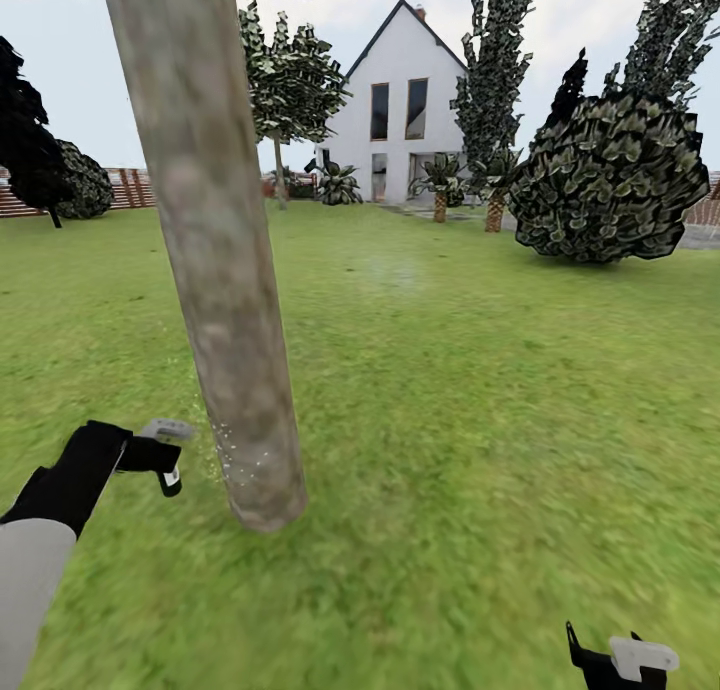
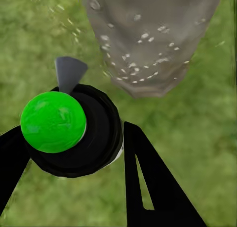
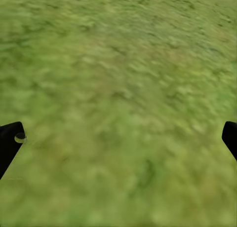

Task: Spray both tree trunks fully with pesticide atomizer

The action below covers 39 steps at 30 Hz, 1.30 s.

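Head view shows the left gripper [image 1: 165,455] closed around the pesticide atomizer [image 1: 160,448], low and just beside the base of the tree trunk [image 1: 215,260], where pale droplets sit on the bark. Wide open lawn [image 1: 480,390] lies to the right. The right gripper [image 1: 620,660] hangs low at the picture's edge, fingers spread wide, holding nothing.

The left arm [image 1: 35,560] wears a pale grey sleeve ending in a black wrist. Its left gripper [image 2: 74,153] shows flat black triangular fingers. The right gripper [image 1: 620,660] is black with a white cap.
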### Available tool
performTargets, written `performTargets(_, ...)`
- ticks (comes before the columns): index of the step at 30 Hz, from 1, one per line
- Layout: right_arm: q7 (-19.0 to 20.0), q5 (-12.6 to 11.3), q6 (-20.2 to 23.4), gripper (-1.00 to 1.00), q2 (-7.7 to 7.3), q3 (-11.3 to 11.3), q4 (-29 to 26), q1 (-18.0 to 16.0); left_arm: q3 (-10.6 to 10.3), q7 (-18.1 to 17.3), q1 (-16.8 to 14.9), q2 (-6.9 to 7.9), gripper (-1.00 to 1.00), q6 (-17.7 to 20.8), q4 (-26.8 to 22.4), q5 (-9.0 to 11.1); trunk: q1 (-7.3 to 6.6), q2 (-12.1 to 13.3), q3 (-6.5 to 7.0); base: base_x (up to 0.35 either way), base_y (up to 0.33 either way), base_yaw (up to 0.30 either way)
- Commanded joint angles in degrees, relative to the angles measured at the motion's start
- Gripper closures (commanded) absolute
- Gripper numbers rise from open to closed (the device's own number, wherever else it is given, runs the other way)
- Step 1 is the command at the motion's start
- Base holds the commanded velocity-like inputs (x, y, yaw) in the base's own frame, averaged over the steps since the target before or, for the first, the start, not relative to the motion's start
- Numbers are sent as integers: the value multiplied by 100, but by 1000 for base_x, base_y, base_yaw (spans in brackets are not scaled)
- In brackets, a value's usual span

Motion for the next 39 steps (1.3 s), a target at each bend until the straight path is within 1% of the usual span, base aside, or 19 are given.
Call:
performTargets(1,0,0,0,-100,0,0,0,0,-111,-17,-1,-3,100,29,-30,-48,0,0,0,95,-165,1)
performTargets(4,0,0,0,-100,0,0,0,0,-176,-33,-1,-4,100,164,-55,-42,0,0,0,127,-221,0)
performTargets(11,0,0,0,-100,0,0,0,0,-168,-50,-1,-6,100,185,-57,-29,0,0,0,33,-267,0)
performTargets(15,0,0,0,-100,0,0,0,0,-163,-362,-1,16,100,178,-57,-40,0,0,0,-33,-274,0)
performTargets(21,0,0,0,-100,0,0,0,0,-151,-413,-9,36,100,183,-61,-40,0,0,0,-56,-274,20)
performTargets(24,0,0,0,-100,0,0,0,0,-137,-413,-12,45,100,186,-114,-37,0,0,0,41,-274,231)
performTargets(26,0,0,0,-100,0,0,0,0,-67,-414,-9,46,100,193,-238,-37,0,0,0,131,-268,273)
performTargets(29,0,0,0,-100,0,0,1,0,5,-421,-6,48,100,195,-264,-33,0,0,0,186,-232,276)
performTargets(33,0,0,0,-100,0,0,0,0,23,-422,-1,25,100,195,-268,-28,0,0,0,210,-125,277)
performTargets(37,0,0,0,-100,0,0,0,0,24,-419,-1,1,100,194,-277,-28,0,0,0,22,-10,258)
performTargets(39,0,0,0,-100,0,0,0,0,27,-421,5,3,100,194,-372,-28,0,0,0,2,-71,79)
